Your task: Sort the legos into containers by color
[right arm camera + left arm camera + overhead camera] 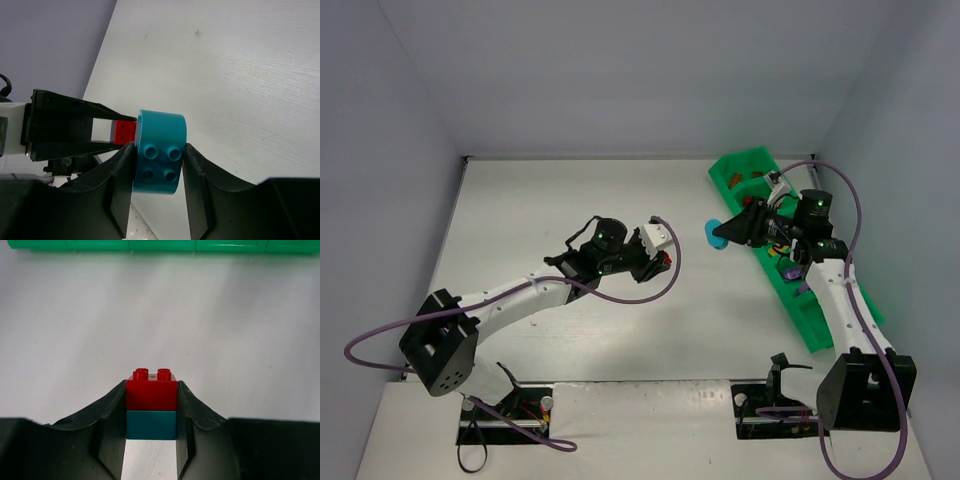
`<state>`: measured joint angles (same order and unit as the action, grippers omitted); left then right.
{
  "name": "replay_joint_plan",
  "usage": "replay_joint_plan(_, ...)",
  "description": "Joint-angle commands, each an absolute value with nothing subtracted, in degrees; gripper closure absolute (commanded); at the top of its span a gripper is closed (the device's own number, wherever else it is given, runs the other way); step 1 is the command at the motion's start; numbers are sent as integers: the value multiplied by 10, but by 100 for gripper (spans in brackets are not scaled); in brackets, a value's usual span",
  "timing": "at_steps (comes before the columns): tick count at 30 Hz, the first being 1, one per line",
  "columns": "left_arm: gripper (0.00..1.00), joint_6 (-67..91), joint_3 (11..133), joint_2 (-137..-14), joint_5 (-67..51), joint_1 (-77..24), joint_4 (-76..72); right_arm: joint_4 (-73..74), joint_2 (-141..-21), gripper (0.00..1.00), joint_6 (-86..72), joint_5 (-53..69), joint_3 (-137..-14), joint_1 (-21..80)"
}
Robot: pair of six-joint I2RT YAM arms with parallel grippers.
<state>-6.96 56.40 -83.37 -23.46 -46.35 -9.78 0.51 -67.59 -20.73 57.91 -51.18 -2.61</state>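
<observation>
Seen from above, the green tray (812, 325) at the right of the worktop (570, 200) already holds a few bricks (757, 179), so sorting is partly done. In the left wrist view, the left tool (151, 390) pinches a red brick (151, 396) stacked on a teal brick (151, 425), well short of the tray. These two probably still need separating. In the right wrist view, the right tool (159, 150) clamps a round teal brick (159, 165) above the worktop, not yet delivered.

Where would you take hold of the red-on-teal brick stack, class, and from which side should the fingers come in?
Pinch the stack across its two flat, smooth side walls, as the left gripper does, with fingers spanning the seam so the red brick and teal brick are both clamped. Come from the teal end: the studs on red would likely seat badly.
</observation>
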Motion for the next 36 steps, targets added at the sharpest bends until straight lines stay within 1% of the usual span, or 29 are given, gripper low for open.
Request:
replay_joint_plan(1, 100, -60, 582, -820, -236, -461, -132, -4, -651, 100, -194, 563, -516, -23)
replay_joint_plan(4, 100, -53, 592, -822, -229, -460, -120, 60, -624, 100, -190, 401, -524, -23)
replay_joint_plan(5, 100, -52, 598, -822, -226, -460, -105, 102, -617, 100, -205, 261, -526, -23)
replay_joint_plan(7, 100, -45, 611, -819, -217, -460, -93, 141, -588, 100, -232, 114, -524, -24)
replay_joint_plan(8, 100, -42, 618, -818, -216, -460, -84, 172, -566, 100, -261, -16, -520, -24)
replay_joint_plan(11, 100, -42, 625, -812, -211, -460, -68, 206, -538, 100, -293, -189, -498, -24)
replay_joint_plan(15, 100, -46, 636, -810, -213, -460, -56, 224, -512, 100, -323, -278, -473, -36)
replay_joint_plan(19, 100, -47, 649, -811, -216, -460, -40, 230, -511, 99, -344, -302, -468, -71)
replay_joint_plan(22, 100, -51, 657, -806, -217, -460, -33, 233, -537, 99, -357, -309, -469, -112)
replay_joint_plan(24, 100, -54, 662, -802, -217, -460, -28, 236, -557, 99, -368, -326, -470, -118)
replay_joint_plan(26, 100, -56, 666, -797, -215, -460, -24, 235, -581, 94, -388, -349, -465, -134)
replay_joint_plan(33, 100, -65, 666, -787, -214, -460, -2, 235, -626, 94, -428, -352, -427, -179)
replay_joint_plan(36, 100, -63, 661, -783, -215, -460, -2, 235, -632, 92, -441, -347, -414, -200)
